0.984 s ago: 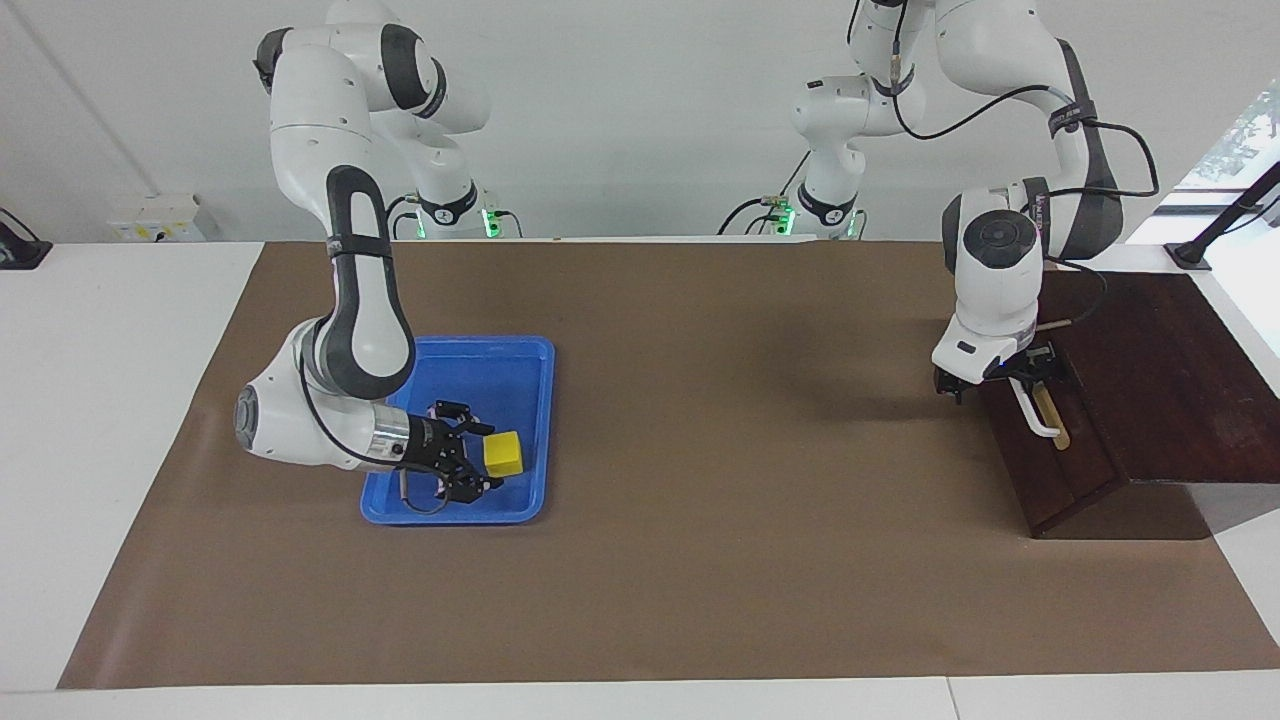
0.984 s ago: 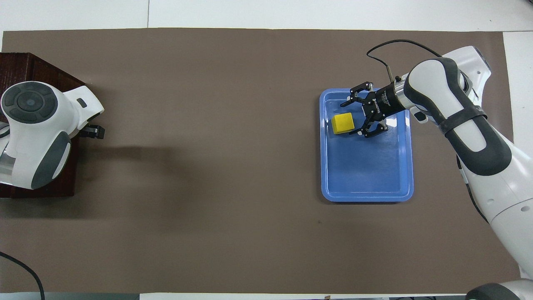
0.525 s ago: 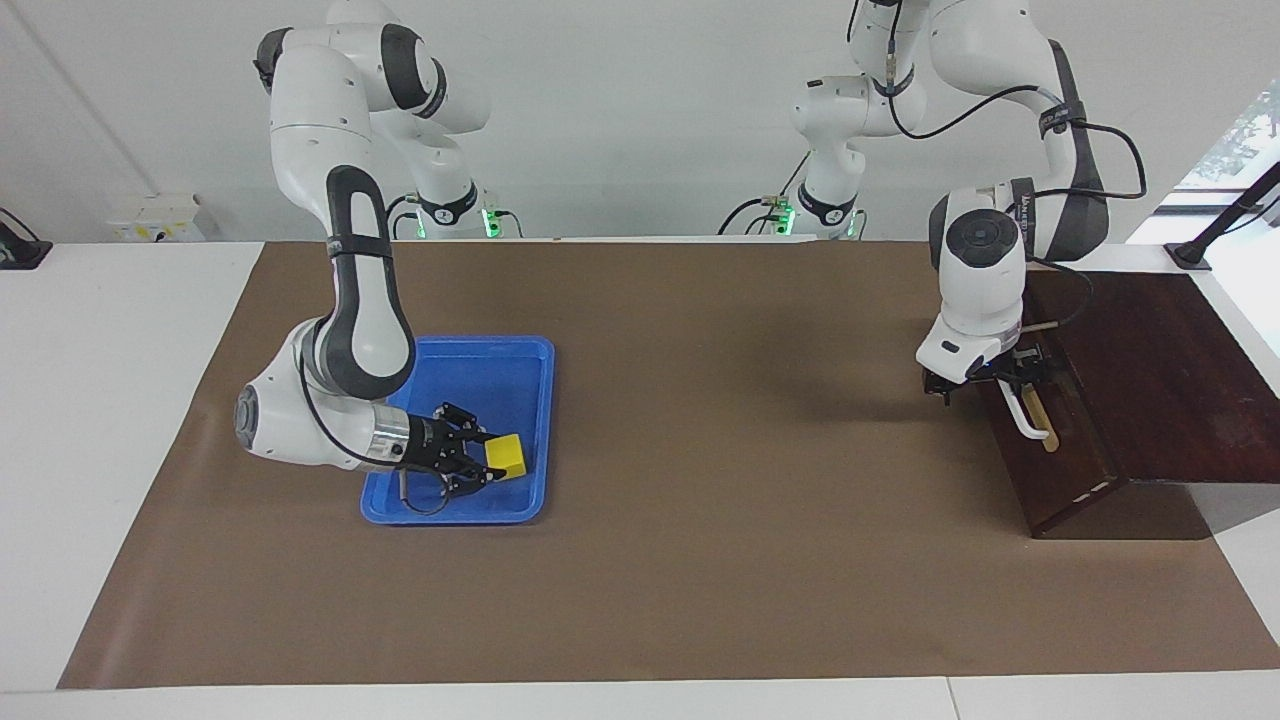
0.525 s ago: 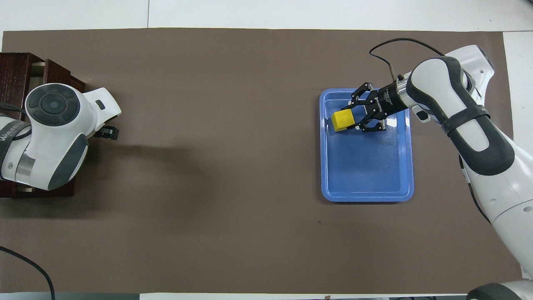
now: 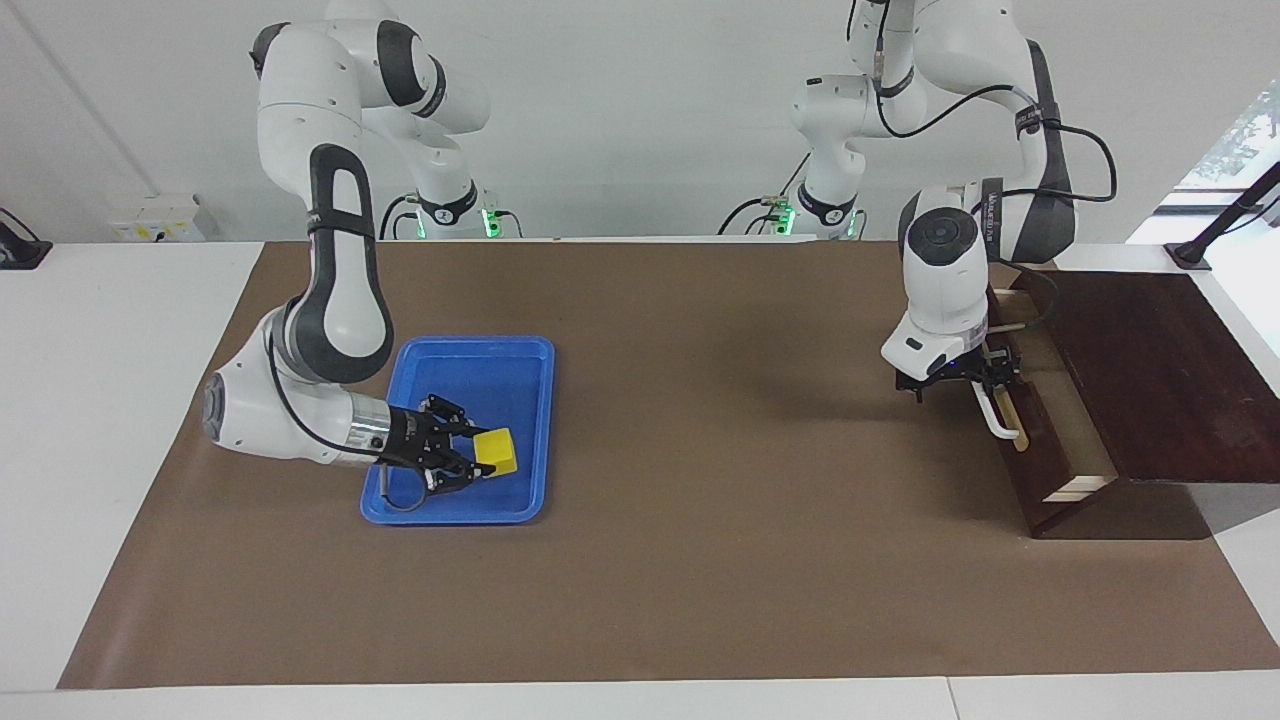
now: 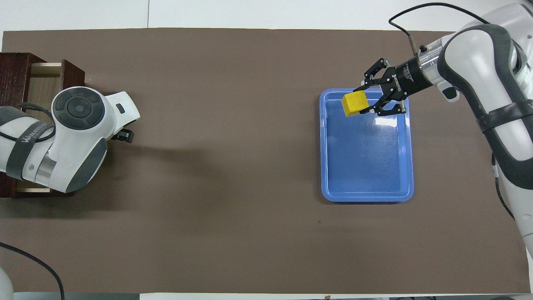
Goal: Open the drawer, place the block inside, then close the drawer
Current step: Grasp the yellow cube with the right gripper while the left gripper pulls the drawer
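Note:
The yellow block sits between the fingers of my right gripper, which is shut on it and holds it low over the blue tray, at the tray's end farther from the robots. In the overhead view the block shows at the right gripper's tips. The drawer of the dark wooden box stands partly open, with its pale inside showing. My left gripper is open at the drawer's white handle. In the overhead view the left arm hides the handle.
A brown mat covers the table between the tray and the box. The box stands at the left arm's end of the table, the tray toward the right arm's end.
My left gripper has pulled the drawer from shut to partly open. My right gripper has closed on the block and lifted it a little off the tray.

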Controlling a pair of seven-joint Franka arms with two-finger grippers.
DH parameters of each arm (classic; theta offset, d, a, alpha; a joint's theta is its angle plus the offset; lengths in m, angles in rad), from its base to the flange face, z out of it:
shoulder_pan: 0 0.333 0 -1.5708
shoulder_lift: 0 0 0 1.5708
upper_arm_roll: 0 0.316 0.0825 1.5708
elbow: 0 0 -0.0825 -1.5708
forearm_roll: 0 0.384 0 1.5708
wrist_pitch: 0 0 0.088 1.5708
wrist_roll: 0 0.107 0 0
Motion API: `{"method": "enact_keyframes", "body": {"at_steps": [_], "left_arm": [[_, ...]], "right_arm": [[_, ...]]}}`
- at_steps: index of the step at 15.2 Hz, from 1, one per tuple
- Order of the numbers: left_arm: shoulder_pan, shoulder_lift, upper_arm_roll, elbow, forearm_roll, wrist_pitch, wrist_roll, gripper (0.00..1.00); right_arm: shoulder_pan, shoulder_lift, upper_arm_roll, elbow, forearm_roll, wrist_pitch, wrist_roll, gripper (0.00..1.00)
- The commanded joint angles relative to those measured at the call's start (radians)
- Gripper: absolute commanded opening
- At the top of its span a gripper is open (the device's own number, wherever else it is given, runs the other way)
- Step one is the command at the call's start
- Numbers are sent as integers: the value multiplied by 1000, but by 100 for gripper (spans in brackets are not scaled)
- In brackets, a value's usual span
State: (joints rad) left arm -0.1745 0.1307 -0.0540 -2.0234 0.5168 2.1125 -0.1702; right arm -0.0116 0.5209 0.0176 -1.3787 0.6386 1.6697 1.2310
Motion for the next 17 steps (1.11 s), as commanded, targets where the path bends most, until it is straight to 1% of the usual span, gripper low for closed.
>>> {"method": "enact_keyframes", "body": {"at_steps": [1,3,5,11,13,15,17], "left_arm": [[-37,-26,5,-27,-15,-16,-14,100],[-51,-26,5,-27,-15,-16,-11,100],[-60,-26,5,-27,-15,-20,-11,100],[-72,-26,5,-15,-23,-46,-3,100],[-72,-17,5,23,-23,-83,-2,100],[-72,-8,5,87,-23,-138,12,100],[-79,13,5,175,-75,-208,32,100]], "right_arm": [[5,-82,5,-2,-27,-39,70,0],[21,-128,12,-2,-27,-64,114,0],[30,-153,16,0,-17,-80,160,0],[47,-187,33,0,-5,-84,242,0],[48,-187,35,0,-5,-84,245,0],[48,-187,39,0,4,-82,248,0],[47,-187,39,0,26,-81,252,0]]}}
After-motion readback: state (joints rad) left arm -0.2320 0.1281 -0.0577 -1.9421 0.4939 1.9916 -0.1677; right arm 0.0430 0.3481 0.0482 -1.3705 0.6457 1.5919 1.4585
